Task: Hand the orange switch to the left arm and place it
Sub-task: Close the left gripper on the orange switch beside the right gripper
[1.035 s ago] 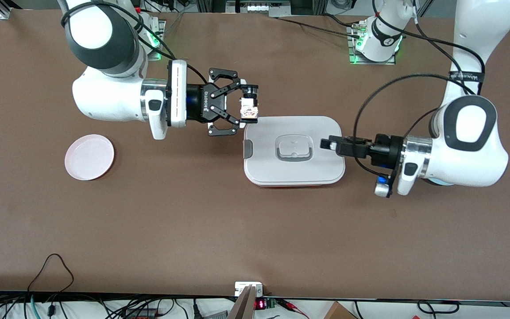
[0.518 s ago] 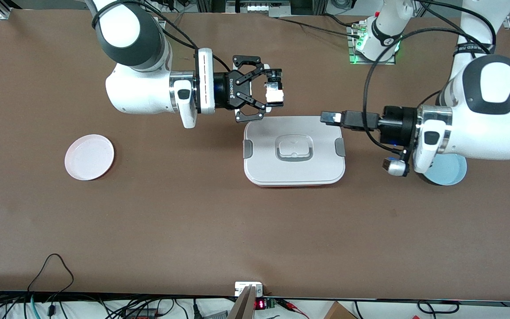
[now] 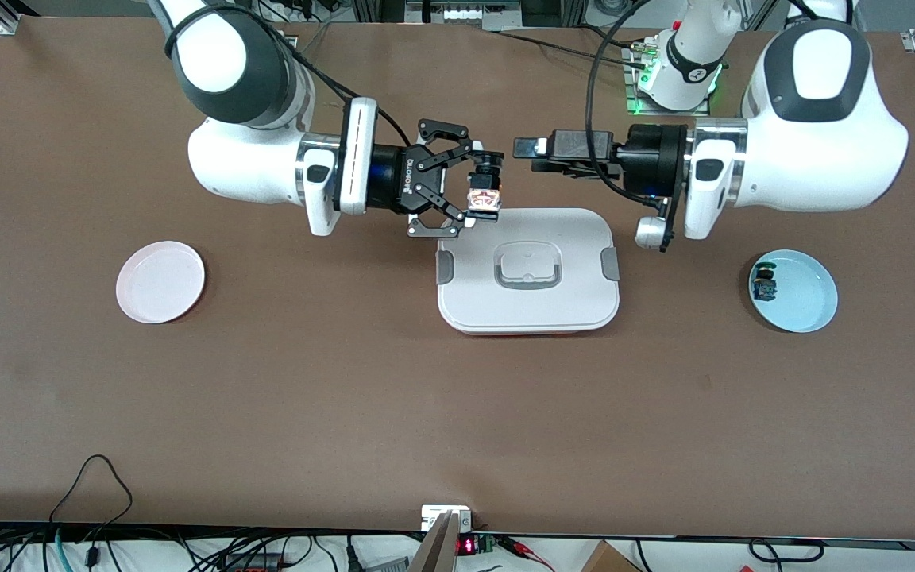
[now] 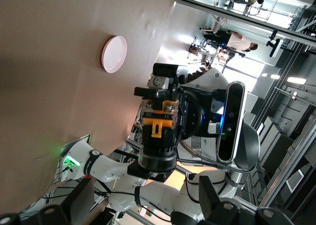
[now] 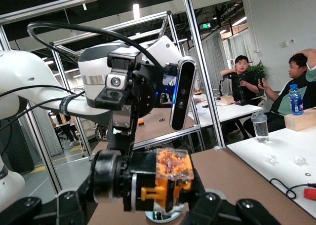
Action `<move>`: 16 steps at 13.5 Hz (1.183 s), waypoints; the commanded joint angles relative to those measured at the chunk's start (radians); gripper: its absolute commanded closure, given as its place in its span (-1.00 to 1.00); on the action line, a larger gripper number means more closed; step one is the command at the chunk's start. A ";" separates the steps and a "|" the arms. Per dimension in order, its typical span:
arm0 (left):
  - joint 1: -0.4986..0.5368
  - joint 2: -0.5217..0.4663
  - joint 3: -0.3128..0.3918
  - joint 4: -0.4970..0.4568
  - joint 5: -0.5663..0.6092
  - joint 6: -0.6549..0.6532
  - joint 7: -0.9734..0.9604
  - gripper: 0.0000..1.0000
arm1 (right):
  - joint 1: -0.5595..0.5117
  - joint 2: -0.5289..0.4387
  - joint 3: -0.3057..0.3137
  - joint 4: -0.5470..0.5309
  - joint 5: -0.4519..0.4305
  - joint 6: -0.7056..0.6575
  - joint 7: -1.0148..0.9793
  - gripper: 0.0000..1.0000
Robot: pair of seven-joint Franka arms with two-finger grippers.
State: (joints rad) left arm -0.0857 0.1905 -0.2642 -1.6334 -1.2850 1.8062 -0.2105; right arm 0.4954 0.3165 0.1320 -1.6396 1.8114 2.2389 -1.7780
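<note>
Orange switch (image 3: 484, 199) is held up in the air, pinched between the fingers of the right gripper (image 3: 483, 184), over the table just at the edge of the box (image 3: 527, 270) that lies farther from the front camera. In the left wrist view the switch (image 4: 159, 121) faces the lens with its orange part forward; the right wrist view shows it (image 5: 168, 181) clamped close to that camera.

Left gripper (image 3: 527, 151) hangs level over the bare table (image 3: 346, 381), near the same box edge, its tip pointing at the switch with a small gap between them. Its fingers are spread wide.

Box sits closed on the table, mid-way between the two arms' ends, grey handle on top.

Pink plate (image 3: 160, 281) lies toward the right arm's end. Light blue plate (image 3: 803, 306) lies toward the left arm's end, with a small blue-bodied switch (image 3: 764, 284) resting in it near its rim.
</note>
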 commanded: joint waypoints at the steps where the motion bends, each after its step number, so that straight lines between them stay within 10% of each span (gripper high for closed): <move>1: 0.004 -0.022 -0.041 -0.034 -0.024 0.096 0.005 -0.81 | 0.012 -0.001 0.008 0.006 0.031 0.019 -0.028 1.00; 4: 0.003 -0.002 -0.052 -0.028 -0.024 0.125 0.014 -0.79 | 0.014 -0.001 0.008 0.006 0.031 0.019 -0.028 1.00; 16: 0.009 0.001 -0.050 -0.036 -0.025 0.125 0.106 0.99 | 0.020 -0.001 0.006 0.006 0.023 0.027 -0.029 0.96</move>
State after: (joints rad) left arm -0.0887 0.1944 -0.3139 -1.6526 -1.2851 1.9183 -0.1665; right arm 0.5094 0.3181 0.1346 -1.6395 1.8176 2.2539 -1.7820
